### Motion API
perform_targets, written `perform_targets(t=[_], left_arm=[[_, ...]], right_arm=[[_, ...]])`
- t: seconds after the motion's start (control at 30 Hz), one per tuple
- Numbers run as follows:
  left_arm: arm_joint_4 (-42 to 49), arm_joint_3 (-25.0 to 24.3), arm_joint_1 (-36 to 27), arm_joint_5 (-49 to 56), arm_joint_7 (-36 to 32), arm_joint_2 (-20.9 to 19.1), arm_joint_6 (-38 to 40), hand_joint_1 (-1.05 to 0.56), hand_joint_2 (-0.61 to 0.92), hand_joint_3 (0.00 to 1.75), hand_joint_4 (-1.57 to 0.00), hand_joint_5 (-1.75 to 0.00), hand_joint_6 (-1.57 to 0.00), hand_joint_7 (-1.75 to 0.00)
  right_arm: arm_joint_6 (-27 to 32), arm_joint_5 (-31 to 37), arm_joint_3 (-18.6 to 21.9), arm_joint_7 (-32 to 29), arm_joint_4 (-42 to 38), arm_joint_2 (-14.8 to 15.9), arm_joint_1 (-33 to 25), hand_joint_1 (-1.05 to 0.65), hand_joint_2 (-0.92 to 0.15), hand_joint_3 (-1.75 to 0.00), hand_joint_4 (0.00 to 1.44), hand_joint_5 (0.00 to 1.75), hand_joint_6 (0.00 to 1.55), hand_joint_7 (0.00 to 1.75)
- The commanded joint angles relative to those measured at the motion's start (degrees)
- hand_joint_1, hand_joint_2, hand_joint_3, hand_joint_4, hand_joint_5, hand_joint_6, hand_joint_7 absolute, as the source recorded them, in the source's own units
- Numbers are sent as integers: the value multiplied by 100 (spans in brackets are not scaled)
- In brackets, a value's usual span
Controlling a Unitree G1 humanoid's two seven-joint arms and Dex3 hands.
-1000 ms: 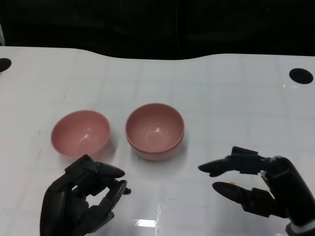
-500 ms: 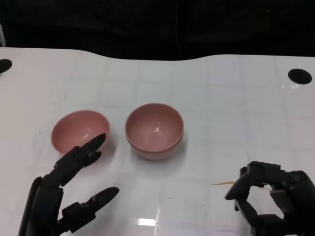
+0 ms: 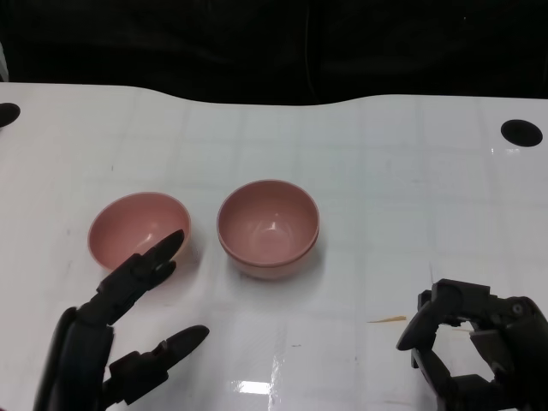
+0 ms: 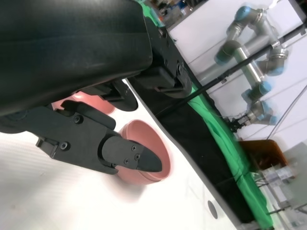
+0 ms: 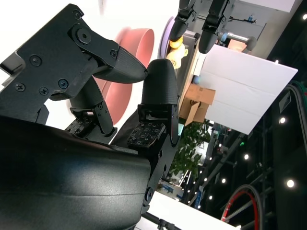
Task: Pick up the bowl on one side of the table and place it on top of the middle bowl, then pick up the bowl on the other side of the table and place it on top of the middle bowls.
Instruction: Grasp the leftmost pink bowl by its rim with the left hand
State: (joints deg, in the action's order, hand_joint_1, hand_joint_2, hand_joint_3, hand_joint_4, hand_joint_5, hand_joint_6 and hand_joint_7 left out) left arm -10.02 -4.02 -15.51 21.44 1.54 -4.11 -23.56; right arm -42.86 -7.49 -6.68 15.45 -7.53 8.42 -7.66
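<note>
Fingers (image 3: 141,270) of the left hand (image 3: 111,342) are spread wide and hold nothing: the long ones stretch toward 1 o'clock, their tips over the near rim of the left pink bowl (image 3: 139,231), while the thumb (image 3: 167,349) juts out apart from them lower down. Whether the tips touch that rim cannot be told from the head view. On the right hand (image 3: 479,355), at 5 o'clock of the white surface (image 3: 385,188), the fingers (image 3: 428,321) are curled inward with nothing between them; the right wrist view shows the same curl, pads (image 5: 146,134) facing in on an empty gap.

Going by size, the surface comes first, with a dark round hole (image 3: 522,132) near its 2 o'clock edge. Next are the stacked pink bowls (image 3: 269,227) in the middle, one nested in the other, upright, a thin double rim showing. The left pink bowl stands at 9 o'clock of the stack, near but apart from it, also upright. Smallest, a thin yellowish sliver (image 3: 387,319) lies flat on the surface just at 10 o'clock of the right hand.
</note>
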Motion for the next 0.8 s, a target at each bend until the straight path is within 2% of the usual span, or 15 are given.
perform_targets(t=[0.03, 0.1, 0.27, 0.5, 0.8], left_arm=[[-770, 14, 574, 2358, 234, -629, 1604, -50, 90, 10, -31, -25, -36, 0], [-766, 202, 840, 3102, 247, -700, 2086, -50, 89, 6, -33, -26, -34, 0], [-622, 600, 1139, 3756, 216, -760, 2732, -52, 90, 2, -34, -26, -34, 0], [-343, 1021, 1511, 4122, 261, -891, 3386, -52, 90, 1, -35, -26, -35, 0], [807, 1612, 2244, 4256, 241, -1039, 3914, -53, 88, 0, -41, -22, -39, -1]], right_arm=[[210, -50, 19, 62, 64, -13, -132, -19, -35, -134, 90, 173, 85, 147], [256, -8, 26, 61, 103, -34, -166, -19, -36, -134, 89, 174, 85, 148], [363, -13, 70, 97, 185, -72, -205, -19, -36, -134, 89, 175, 86, 147], [439, -28, 111, 137, 251, -93, -231, -19, -37, -134, 88, 175, 85, 146], [531, 4, 138, 129, 294, -119, -264, -20, -38, -131, 88, 175, 85, 145]])
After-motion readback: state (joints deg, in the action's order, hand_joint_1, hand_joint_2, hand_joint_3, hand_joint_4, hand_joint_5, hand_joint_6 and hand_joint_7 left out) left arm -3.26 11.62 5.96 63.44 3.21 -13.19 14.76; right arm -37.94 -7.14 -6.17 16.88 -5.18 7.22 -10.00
